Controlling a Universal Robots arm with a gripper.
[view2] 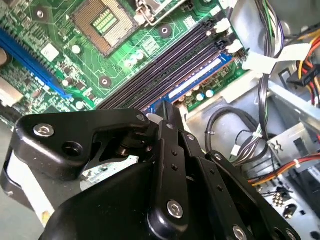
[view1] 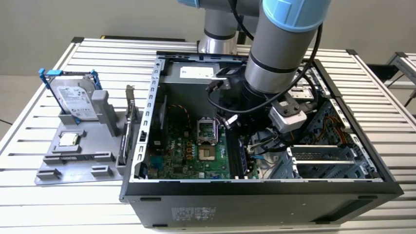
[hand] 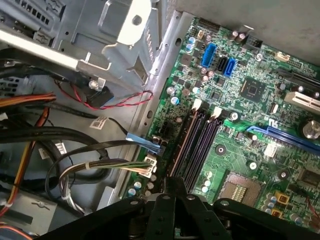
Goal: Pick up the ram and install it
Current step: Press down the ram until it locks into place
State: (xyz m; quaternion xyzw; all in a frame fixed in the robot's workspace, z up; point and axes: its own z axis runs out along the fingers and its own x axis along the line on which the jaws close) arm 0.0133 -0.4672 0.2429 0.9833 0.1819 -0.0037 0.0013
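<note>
The ram [view2: 200, 80] is a slim dark stick with a bluish label. It stands on edge in the outermost memory slot of the green motherboard [view2: 125, 55], next to the case's metal floor. My gripper [view2: 167, 107] has its black fingers drawn together over the stick, shut on its upper edge. In the first wrist view the gripper [hand: 172, 182] sits in line with the row of dark slots [hand: 197, 145]. In the exterior view the arm reaches down into the open computer case [view1: 156, 112], and the wrist hides the gripper's fingers.
Bundled cables [hand: 75, 165] and a drive cage [view1: 325, 161] crowd the case beside the slots. The empty processor socket [view2: 102, 22] lies close by. At the exterior view's left, a grey holder [view1: 78, 161] carries a hard drive in a blue frame [view1: 75, 100] and an upright card [view1: 132, 117].
</note>
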